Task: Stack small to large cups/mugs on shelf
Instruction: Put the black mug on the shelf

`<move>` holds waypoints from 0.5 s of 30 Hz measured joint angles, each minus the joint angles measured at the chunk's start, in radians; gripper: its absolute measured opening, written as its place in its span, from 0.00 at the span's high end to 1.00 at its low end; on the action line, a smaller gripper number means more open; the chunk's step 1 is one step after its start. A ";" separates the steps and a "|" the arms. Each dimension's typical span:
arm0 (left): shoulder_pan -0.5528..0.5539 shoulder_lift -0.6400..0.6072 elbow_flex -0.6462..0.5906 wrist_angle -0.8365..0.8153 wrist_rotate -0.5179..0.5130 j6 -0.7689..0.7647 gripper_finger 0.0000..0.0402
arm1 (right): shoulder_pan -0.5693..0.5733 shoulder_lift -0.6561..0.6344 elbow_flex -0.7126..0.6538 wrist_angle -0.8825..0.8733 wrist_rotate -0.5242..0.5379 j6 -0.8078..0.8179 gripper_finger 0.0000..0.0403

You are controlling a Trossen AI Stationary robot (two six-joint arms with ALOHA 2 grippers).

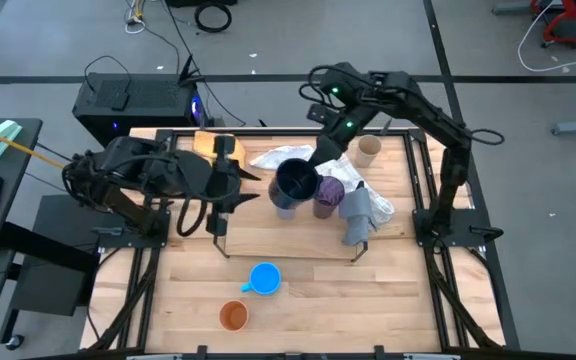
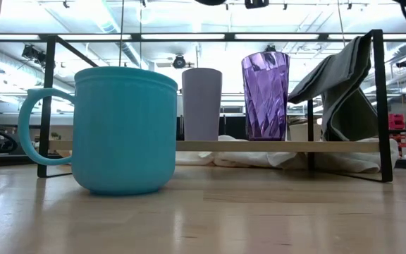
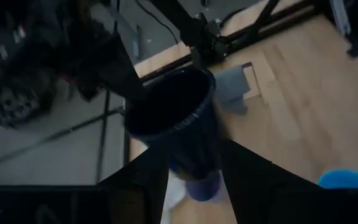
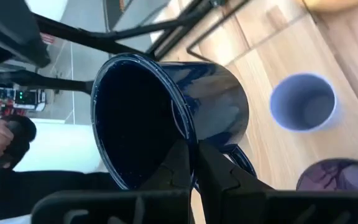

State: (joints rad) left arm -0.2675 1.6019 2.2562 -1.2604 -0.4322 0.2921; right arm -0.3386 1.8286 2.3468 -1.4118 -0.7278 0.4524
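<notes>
Navy mug tilted, mouth sideways; right claw pinching rim.

My dark fingers are gripping a glossy dark navy mug. Showing nearby are a pale lavender-blue cup, a ribbed purple cup, a bright blue mug and an orange cup.

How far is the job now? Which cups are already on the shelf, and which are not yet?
Done: the lavender cup and purple cup stand on the shelf. In hand: the right gripper pinches the rim of the navy mug above the shelf. Left: the blue mug, orange cup and tan cup remain off the shelf. The left gripper is moving toward the navy mug.
</notes>
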 joint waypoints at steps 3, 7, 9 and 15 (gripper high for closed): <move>0.009 0.002 0.000 -0.016 0.004 0.072 0.62 | -0.001 0.016 0.000 -0.029 -0.003 -0.008 0.97; 0.037 0.016 0.000 -0.062 0.041 0.086 0.62 | -0.001 0.035 0.000 -0.025 -0.001 -0.010 0.97; 0.056 0.035 0.000 -0.075 0.085 0.086 0.63 | 0.000 0.042 0.000 -0.012 -0.005 -0.002 0.97; 0.067 0.099 -0.001 -0.107 0.122 0.144 0.64 | 0.008 0.068 -0.001 0.000 -0.007 -0.003 0.97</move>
State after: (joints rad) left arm -0.2001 1.7010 2.2555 -1.3673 -0.3101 0.4365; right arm -0.3304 1.8964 2.3463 -1.4117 -0.7346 0.4496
